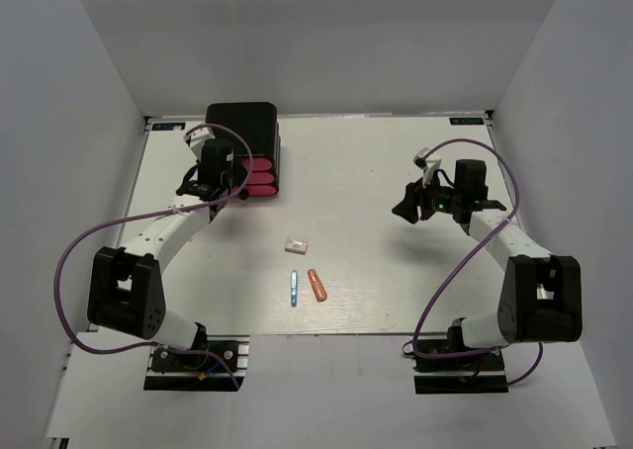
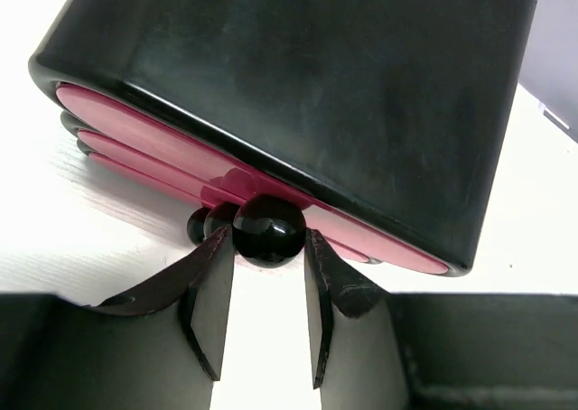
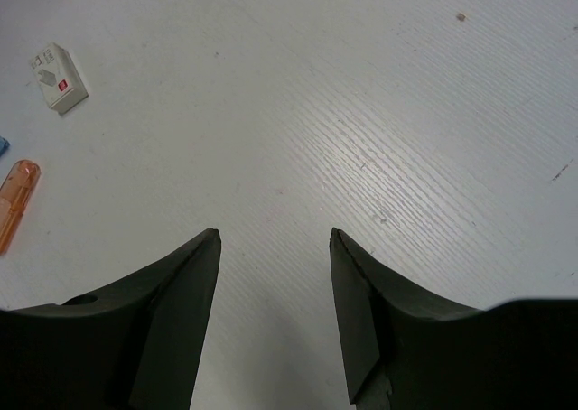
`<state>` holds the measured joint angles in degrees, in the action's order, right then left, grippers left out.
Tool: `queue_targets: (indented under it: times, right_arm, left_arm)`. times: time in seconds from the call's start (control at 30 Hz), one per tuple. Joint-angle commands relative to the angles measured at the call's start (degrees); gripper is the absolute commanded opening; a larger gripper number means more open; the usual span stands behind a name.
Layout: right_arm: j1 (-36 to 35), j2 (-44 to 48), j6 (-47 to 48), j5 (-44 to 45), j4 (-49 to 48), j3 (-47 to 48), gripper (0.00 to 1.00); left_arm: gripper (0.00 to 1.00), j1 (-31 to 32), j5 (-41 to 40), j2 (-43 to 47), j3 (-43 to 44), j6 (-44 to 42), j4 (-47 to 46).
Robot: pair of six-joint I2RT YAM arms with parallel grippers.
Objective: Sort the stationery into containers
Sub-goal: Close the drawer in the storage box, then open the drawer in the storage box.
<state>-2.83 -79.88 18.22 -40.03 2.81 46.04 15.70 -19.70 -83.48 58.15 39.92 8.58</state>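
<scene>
Now | my left pincer [image 2: 267, 238] narrow, opening around a drawer knob [image 2: 269, 225], far-left corner, to pull it open | right pincer [image 3: 275, 236] wide, empty, near right edge.

Black rounded box [image 1: 240, 123] with pink drawers [image 1: 259, 180] and glossy black knobs [image 2: 268, 229]; nearer than the box, on a white table [image 1: 396, 271], white eraser [image 1: 295, 243] with red mark, blue pen [image 1: 294, 288], orange marker [image 1: 317, 284].
</scene>
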Motion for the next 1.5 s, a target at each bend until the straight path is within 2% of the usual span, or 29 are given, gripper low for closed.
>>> queue_targets:
  times: [0.0, 0.03, 0.07, 0.17, 0.37, 0.7, 1.03, 1.33, 1.47]
  right_arm:
    - [0.2, 0.5, 0.8, -0.1, -1.1, 0.1, 0.58]
    - [0.1, 0.7, 1.0, -0.1, -1.1, 0.1, 0.58]
    - [0.2, 0.9, 0.9, 0.0, -1.2, 0.2, 0.58]
    - [0.3, 0.4, 0.9, -0.3, -1.6, -0.2, 0.58]
    - [0.3, -0.3, 0.9, -0.7, -1.5, 0.4, 0.58]
    - [0.1, 0.3, 1.3, 0.1, -0.6, 0.5, 0.58]
    - [0.2, -0.5, 1.5, 0.3, -0.4, 1.3, 0.58]
    - [0.2, -0.7, 1.7, 0.5, -0.6, 1.3, 0.58]
    - [0.1, -1.0, 1.6, 0.5, -0.5, 1.3, 0.58]
  left_arm:
    - [0.43, -0.1, 0.4, 2.8, 0.4, 0.3, -2.0]
    - [0.53, -0.1, 1.4, 3.8, -0.8, 0.3, -2.6]
    - [0.58, -0.1, 1.4, 6.0, -2.1, 0.3, -3.2]
    - [0.69, -0.1, 2.1, 8.7, -6.0, 0.3, -3.7]
    - [0.69, -0.1, 2.7, 10.7, -9.4, 0.3, -3.0]
    - [0.5, -0.6, 6.0, 4.8, -10.2, -3.6, -6.6]
    - [0.51, -3.4, 13.2, 5.3, -17.5, -0.9, -17.3]
    - [0.53, -8.3, 17.3, 8.6, -26.7, 10.4, -28.5]
    - [0.55, -9.6, 19.2, 8.6, -27.7, 13.2, -31.6]
